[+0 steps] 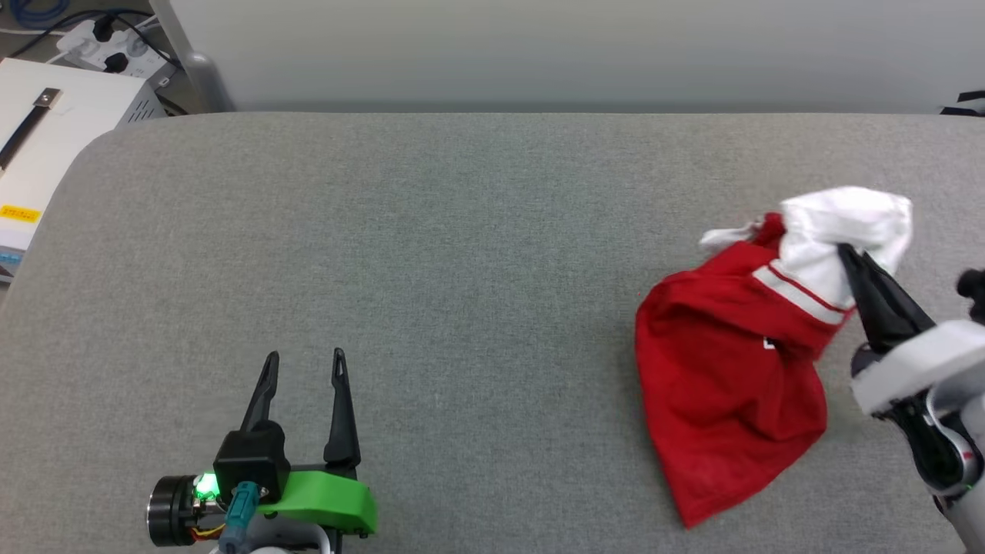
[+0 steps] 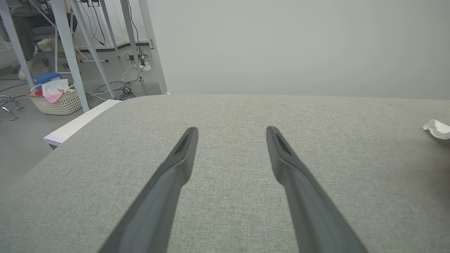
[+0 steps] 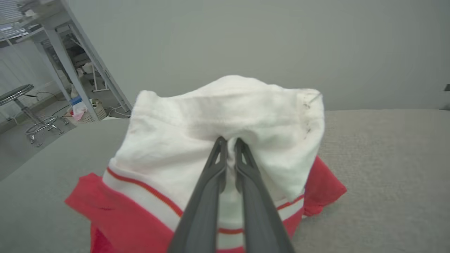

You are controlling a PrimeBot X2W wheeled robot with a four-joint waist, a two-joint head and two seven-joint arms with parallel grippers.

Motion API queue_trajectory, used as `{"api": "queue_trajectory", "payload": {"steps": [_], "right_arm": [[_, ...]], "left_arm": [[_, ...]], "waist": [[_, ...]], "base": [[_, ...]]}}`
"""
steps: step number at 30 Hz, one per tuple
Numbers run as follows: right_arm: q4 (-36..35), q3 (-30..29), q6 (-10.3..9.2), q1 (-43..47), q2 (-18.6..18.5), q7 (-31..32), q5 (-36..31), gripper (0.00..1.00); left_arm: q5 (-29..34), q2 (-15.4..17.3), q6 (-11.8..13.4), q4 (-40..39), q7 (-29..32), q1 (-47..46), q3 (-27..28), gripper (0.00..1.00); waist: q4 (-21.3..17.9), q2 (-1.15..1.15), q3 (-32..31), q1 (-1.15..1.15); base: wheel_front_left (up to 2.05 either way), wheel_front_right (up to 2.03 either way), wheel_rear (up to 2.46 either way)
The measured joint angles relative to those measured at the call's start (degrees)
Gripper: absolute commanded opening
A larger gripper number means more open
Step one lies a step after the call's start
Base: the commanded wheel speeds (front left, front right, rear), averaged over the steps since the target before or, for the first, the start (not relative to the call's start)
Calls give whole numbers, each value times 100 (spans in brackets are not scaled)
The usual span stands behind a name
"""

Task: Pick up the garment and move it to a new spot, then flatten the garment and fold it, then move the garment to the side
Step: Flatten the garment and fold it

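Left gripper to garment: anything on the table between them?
Nothing. In the head view the grey table is bare between the open left gripper and the garment, which the right gripper pinches by its white part.

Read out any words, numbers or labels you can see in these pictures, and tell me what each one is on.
Nothing here can be read.
The yellow label on the white box: too small and blurred to read.
The garment: just a speck of white print shows among its folds, unreadable.
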Motion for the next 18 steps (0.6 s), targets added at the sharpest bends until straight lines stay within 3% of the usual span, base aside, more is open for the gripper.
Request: {"api": "queue_trajectory", "payload": {"steps": [5, 8, 14, 18], "right_arm": [[-136, -1614, 0, 1155, 380, 0, -409, 0], [-229, -2237, 0, 1673, 616, 0, -626, 0], [-114, -3101, 0, 2392, 1020, 1, -879, 0], [341, -3489, 0, 2568, 1199, -1, -916, 0]], "left_arm": [[0, 0, -22, 7, 0, 15, -3, 100], [0, 0, -22, 10, 0, 23, -7, 100], [-1, -1, -22, 22, 0, 43, -35, 100], [-2, -1, -20, 25, 0, 85, -38, 100]], "waist": [[-106, 0, -7, 0], [-159, 0, -8, 0], [-263, 0, -5, 0], [-347, 0, -15, 0]], "base": [[0, 0, 0], [0, 0, 0], [0, 0, 0], [0, 0, 0]]}}
